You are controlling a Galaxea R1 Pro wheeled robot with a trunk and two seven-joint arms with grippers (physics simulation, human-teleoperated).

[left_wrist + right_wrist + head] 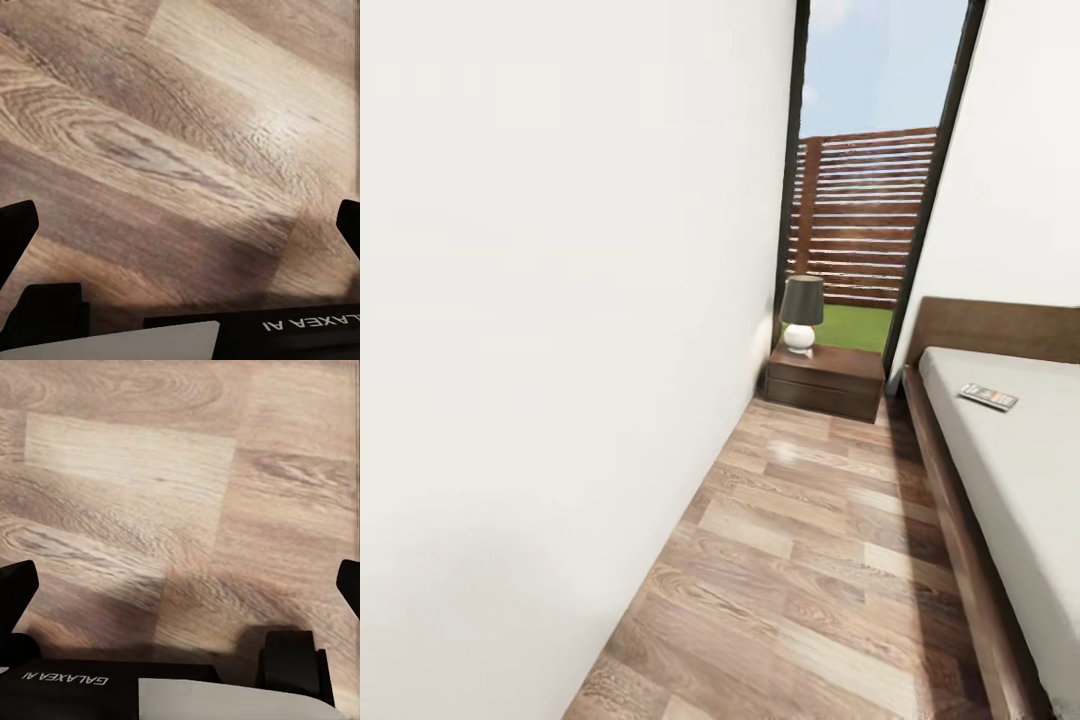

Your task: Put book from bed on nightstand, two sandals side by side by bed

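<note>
Thin pale-covered paperback book (989, 397) lies on the pale grey mattress of the brown-framed bed (1010, 480), near the headboard. Small reddish-brown wooden nightstand (826, 381) carries a dark-shaded lamp (801, 312). Left gripper (180, 225) and right gripper (180, 585) fingers spread wide, empty, above wood-plank floor (810, 560).

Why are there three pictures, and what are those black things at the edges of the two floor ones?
They come from three cameras on one robot in a computer-made bedroom. The big picture is from its head: a wood floor, a white wall, and a bed with a small book lying on it. At the far end stands a nightstand with a lamp on top. The other two pictures come from cameras on its wrists, pointing down at the floor. The black bits are the fingers of the left hand and right hand. Both hands are open and hold nothing.
</note>
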